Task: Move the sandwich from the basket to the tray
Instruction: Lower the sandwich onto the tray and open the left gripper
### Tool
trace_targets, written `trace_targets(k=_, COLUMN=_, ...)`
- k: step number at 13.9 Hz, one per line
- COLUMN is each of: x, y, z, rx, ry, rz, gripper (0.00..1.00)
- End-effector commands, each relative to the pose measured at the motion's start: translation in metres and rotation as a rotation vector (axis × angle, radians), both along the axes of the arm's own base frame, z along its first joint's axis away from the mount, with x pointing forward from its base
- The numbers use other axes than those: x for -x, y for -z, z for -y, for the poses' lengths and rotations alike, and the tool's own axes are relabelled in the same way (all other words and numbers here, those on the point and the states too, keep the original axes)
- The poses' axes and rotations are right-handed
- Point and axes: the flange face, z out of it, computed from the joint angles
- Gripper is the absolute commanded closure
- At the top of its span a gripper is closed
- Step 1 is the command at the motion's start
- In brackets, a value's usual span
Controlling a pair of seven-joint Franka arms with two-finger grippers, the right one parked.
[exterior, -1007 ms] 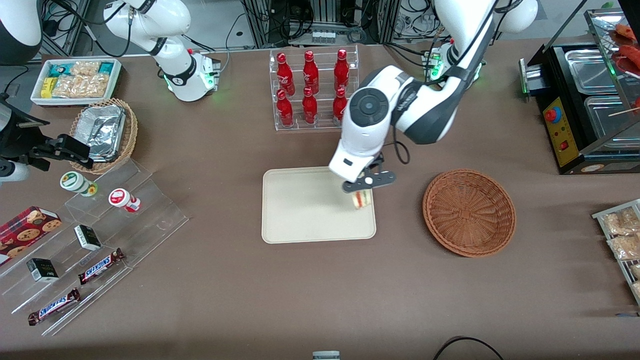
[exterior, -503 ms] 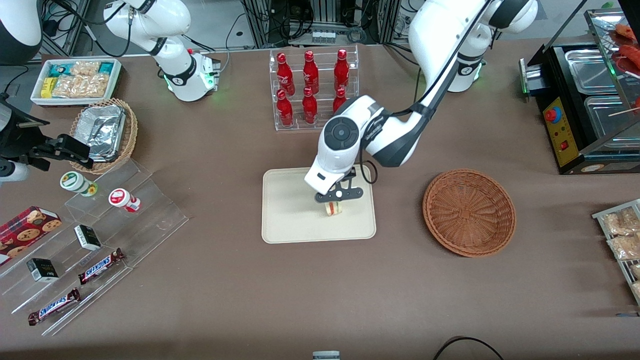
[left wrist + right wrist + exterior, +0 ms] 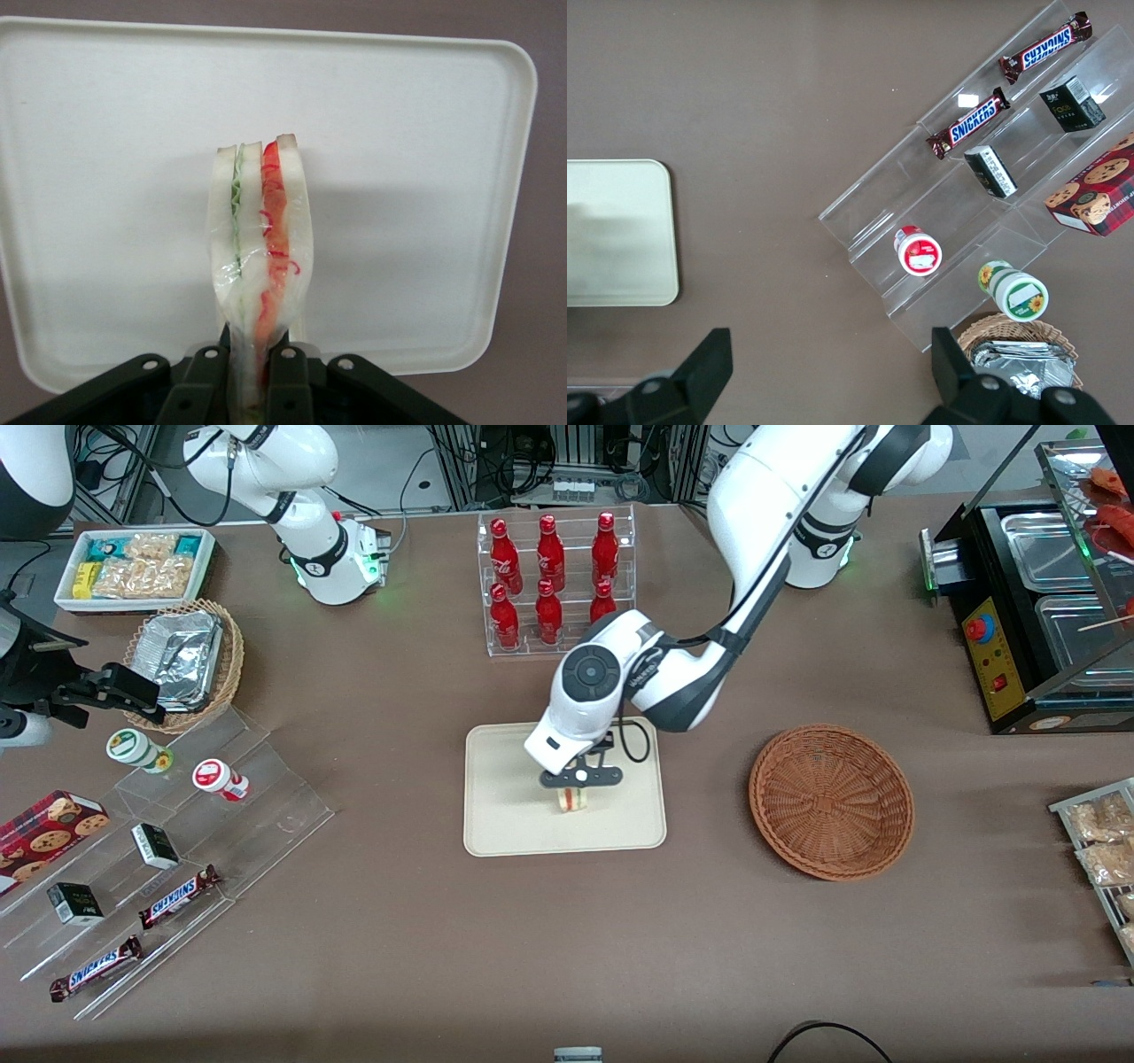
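The sandwich (image 3: 259, 257) is hanging edge-down over the middle of the tray (image 3: 505, 815), its green and red-orange filling lines showing between the white bread slices. The gripper (image 3: 574, 790) is pinching it, jaws pressed against both bread faces. The basket (image 3: 831, 801) is lying at the tray's three o'clock, toward the working arm's end of the table.

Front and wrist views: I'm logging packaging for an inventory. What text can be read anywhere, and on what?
"SNICKERS": on the two chocolate bars on the clear stepped shelf.
Too small to read: the black boxes, cookie box, round tubs, red bottles.
None on the sandwich, which the tool holds shut over the tray.
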Motion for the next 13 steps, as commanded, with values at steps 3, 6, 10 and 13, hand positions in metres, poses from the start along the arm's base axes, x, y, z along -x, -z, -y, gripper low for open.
trace_targets(k=3, x=0.002, y=0.017, z=0.012, rx=-0.001, ry=0.034, rz=0.031, gripper=0.98)
trace_targets(k=6, x=0.003, y=0.026, z=0.011, rx=-0.034, ry=0.059, rz=0.05, gripper=0.98)
trace_targets(k=10, x=0.003, y=0.035, z=0.01, rx=-0.039, ry=0.048, rz=0.04, gripper=0.86)
trace_targets(k=13, x=0.004, y=0.035, z=0.011, rx=-0.034, ry=0.039, rz=0.034, gripper=0.38)
